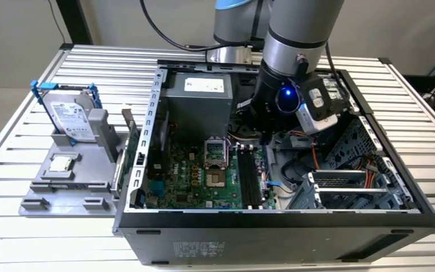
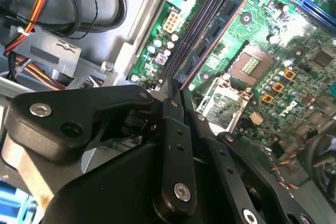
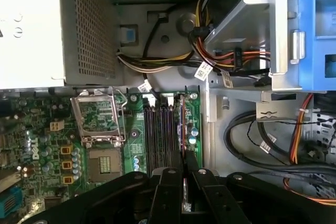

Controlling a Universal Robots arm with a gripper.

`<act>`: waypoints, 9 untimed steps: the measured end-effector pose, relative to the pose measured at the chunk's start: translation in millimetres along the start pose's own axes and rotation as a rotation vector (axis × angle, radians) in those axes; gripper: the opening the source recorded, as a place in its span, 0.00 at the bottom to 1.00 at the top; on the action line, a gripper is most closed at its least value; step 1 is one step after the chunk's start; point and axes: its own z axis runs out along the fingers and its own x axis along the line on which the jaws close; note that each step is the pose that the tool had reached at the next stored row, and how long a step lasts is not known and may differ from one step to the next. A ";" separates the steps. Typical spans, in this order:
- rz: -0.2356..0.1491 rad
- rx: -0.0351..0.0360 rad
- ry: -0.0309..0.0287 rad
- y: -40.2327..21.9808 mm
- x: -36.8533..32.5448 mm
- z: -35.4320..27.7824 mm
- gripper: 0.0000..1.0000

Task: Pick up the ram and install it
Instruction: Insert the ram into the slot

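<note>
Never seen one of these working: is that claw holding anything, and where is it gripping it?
Yes: the gripper pinches the ram by its upper edge, above the memory slots.

Slatted table (image 1: 36, 243) — computer case (image 1: 278, 232), grey holder (image 1: 74, 175)

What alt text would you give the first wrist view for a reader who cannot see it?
The black gripper is shut on the ram, a thin board seen edge-on, held over the black memory slots of a green motherboard. An open processor socket lies beside the slots, with a perforated power supply and bundled cables beyond.
</note>
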 end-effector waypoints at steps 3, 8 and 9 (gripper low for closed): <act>-0.002 0.0000 0.0000 -0.5 -1.1 5.5 0.00; -0.008 -0.0002 0.0002 -3.6 -1.5 14.5 0.00; -0.008 0.0000 0.0002 -5.1 -1.6 16.1 0.00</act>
